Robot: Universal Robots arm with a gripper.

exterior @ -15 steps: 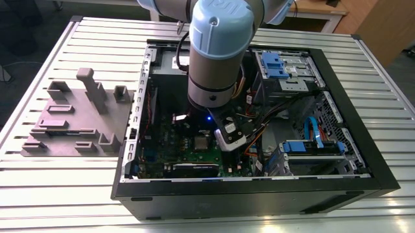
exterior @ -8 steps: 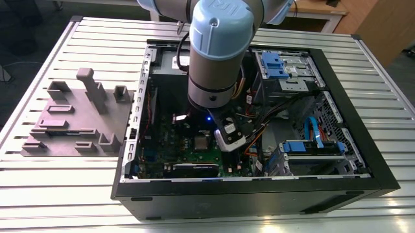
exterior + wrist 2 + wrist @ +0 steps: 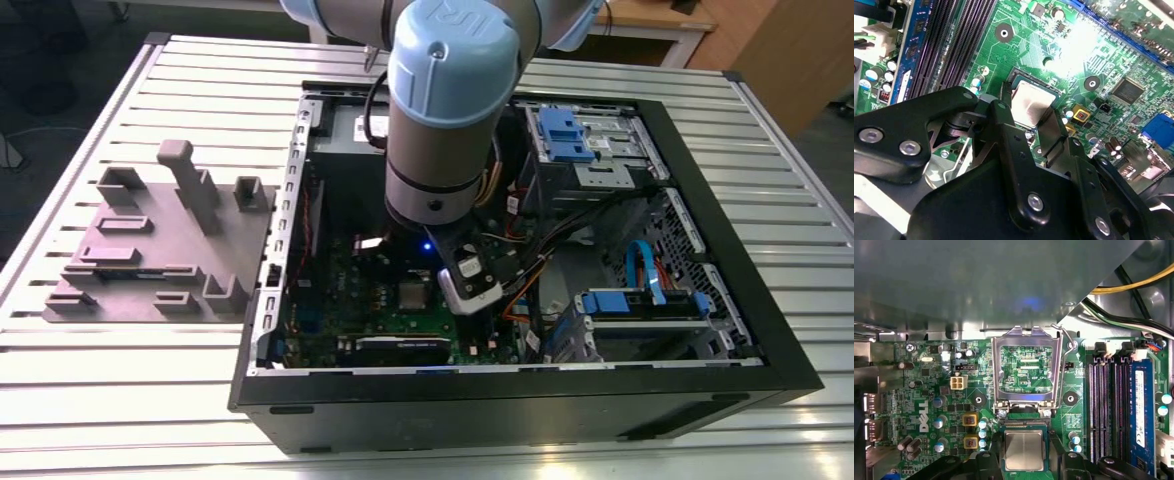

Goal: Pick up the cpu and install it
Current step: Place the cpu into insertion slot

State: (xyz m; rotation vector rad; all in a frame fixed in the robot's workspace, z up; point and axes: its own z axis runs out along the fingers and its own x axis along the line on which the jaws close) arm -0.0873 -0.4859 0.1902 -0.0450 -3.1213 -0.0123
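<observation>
The cpu [image 3: 1031, 102] is a small silvery square with a thin pale rim. In both wrist views it is held level just above the socket on the green motherboard [image 3: 929, 390]. My gripper [image 3: 1029, 120] reaches down over it, one black finger against each of two opposite edges, shut on it. In the first wrist view the cpu [image 3: 1024, 450] sits between the gripper's [image 3: 1024, 464] dark fingers, and the socket's metal load plate [image 3: 1026, 367] stands flipped open just beyond it. In the exterior view my arm [image 3: 447, 110] reaches down into the open computer case [image 3: 534, 385].
Long black memory slots [image 3: 1109, 405] run beside the socket. Yellow and black cables [image 3: 1134, 287] cross near a case corner. Blue drive brackets [image 3: 647, 303] fill the case toward the exterior view's right. A grey fixture block [image 3: 160, 245] stands on the slatted table [image 3: 120, 370] at the exterior view's left.
</observation>
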